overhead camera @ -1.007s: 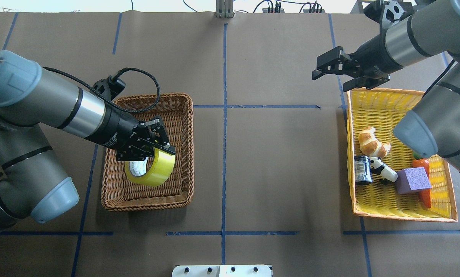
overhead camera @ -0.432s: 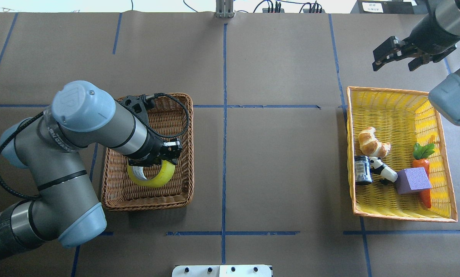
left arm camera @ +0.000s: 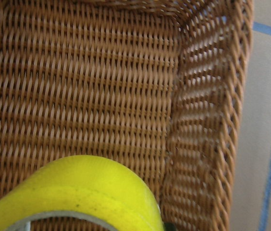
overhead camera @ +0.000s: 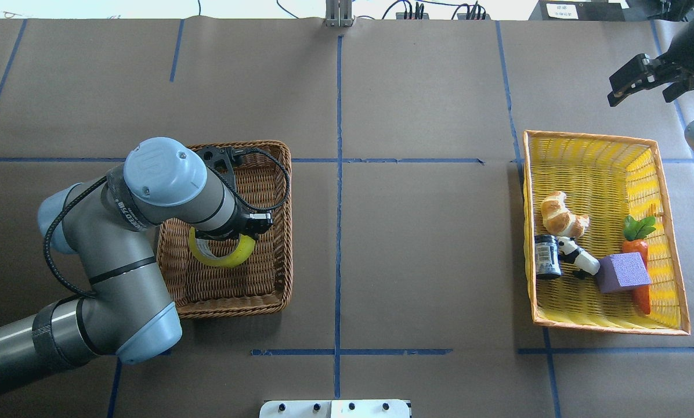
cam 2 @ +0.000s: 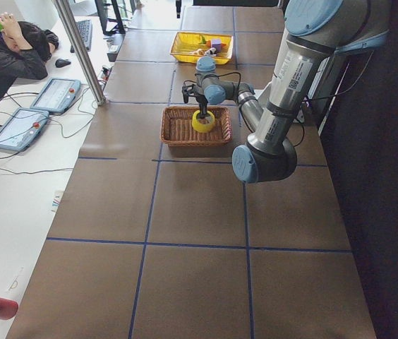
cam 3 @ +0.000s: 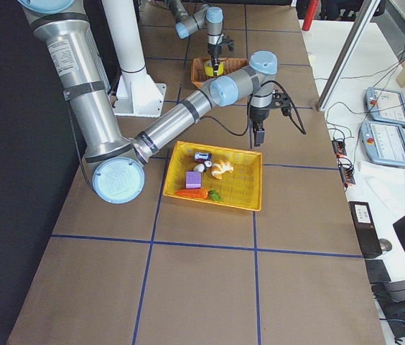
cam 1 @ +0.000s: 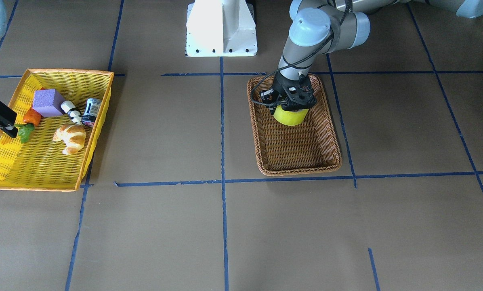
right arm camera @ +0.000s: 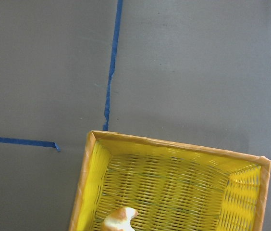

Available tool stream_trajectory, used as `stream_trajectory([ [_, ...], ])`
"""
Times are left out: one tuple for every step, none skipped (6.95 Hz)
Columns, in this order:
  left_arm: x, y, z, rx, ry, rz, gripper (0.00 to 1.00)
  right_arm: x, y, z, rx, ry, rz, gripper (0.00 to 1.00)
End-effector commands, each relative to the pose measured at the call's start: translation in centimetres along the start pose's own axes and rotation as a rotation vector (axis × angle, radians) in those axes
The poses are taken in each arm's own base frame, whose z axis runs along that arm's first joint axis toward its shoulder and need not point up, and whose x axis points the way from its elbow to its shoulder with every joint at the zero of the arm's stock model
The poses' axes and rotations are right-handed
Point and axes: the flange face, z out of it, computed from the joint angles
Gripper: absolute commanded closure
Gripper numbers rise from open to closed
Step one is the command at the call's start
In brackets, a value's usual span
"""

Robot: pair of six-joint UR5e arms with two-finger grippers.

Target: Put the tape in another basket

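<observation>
Left end effector [cam 1: 291, 104] is clamped on the tape [cam 1: 290, 116], which hangs tilted inside the wicker basket [cam 1: 300, 171], axis nearer upright, core opening upward. I see the right end effector [overhead camera: 639, 100] spread wide, beyond the yellow basket [overhead camera: 585, 137].

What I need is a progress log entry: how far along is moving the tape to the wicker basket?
Done: the tape is inside the wicker basket, not the yellow basket. In hand: the left claw grips it low over the basket floor; touchdown isn't clear. Left: release and lift away. The right claw hangs open, empty.
</observation>
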Motion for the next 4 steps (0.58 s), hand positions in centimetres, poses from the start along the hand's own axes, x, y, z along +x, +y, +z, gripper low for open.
stream_trajectory([
  [-0.9, -1.0, 0.8, 0.066, -0.036, 0.021, 0.0, 1.8, 0.3, 0.0, -0.005, 0.005, 0.022, 0.0],
  [-1.3, -1.2, 0.7, 0.1, -0.047, 0.025, 0.0, 2.5, 0.4, 0.1, -0.005, 0.007, 0.028, 0.0],
  [-2.5, -2.0, 0.2, 0.104, -0.071, 0.072, 0.0, 3.6, 0.3, 0.1, -0.009, 0.015, 0.003, 0.0],
  [-3.4, -3.3, -2.2, 0.12, -0.095, 0.162, 0.0, 6.0, 1.0, 0.7, -0.027, 0.021, -0.03, 0.0],
])
